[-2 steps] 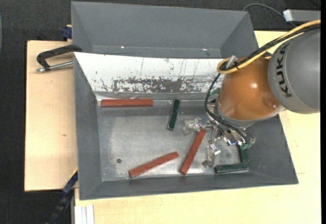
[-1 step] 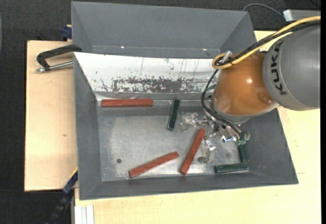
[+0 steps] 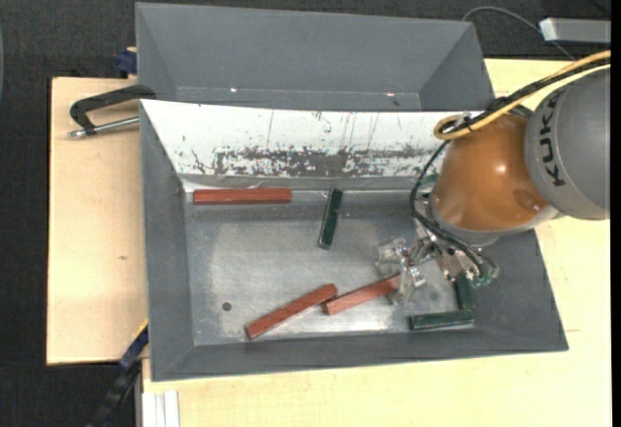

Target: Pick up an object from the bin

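My gripper (image 3: 411, 265) is low over the right part of the bin floor, under the orange wrist cover. Right below it lies the right end of a short red bar (image 3: 357, 298), which runs off to the lower left. A dark green bar (image 3: 441, 321) lies flat just below and right of the gripper, by the bin's front wall. A second dark green piece (image 3: 465, 293) sticks out from under the gripper on its right side, partly hidden. Whether anything is held is hidden.
A longer red bar (image 3: 288, 312) lies slanted at the front middle, almost touching the short one. Another red bar (image 3: 242, 195) rests along the back wall at left. A dark green bar (image 3: 329, 217) stands near the back centre.
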`<state>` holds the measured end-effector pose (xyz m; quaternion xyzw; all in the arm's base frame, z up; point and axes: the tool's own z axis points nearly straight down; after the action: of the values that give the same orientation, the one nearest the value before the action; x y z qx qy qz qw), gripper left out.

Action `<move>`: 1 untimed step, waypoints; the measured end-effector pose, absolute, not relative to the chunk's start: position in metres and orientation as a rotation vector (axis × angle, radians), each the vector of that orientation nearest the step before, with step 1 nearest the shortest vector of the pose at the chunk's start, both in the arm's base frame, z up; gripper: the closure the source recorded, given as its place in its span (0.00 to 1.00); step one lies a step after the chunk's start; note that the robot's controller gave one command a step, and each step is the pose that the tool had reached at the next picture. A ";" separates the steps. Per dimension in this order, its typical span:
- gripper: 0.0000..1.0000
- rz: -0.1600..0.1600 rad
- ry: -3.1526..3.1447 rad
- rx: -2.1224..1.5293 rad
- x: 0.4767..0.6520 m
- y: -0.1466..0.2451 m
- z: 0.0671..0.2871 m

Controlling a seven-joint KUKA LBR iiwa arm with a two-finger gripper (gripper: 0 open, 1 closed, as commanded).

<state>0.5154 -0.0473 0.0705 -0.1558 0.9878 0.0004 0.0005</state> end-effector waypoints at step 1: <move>1.00 0.001 3.102 -0.489 0.515 -0.047 0.070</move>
<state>0.5154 -0.0473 0.0705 -0.1558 0.9878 0.0004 0.0005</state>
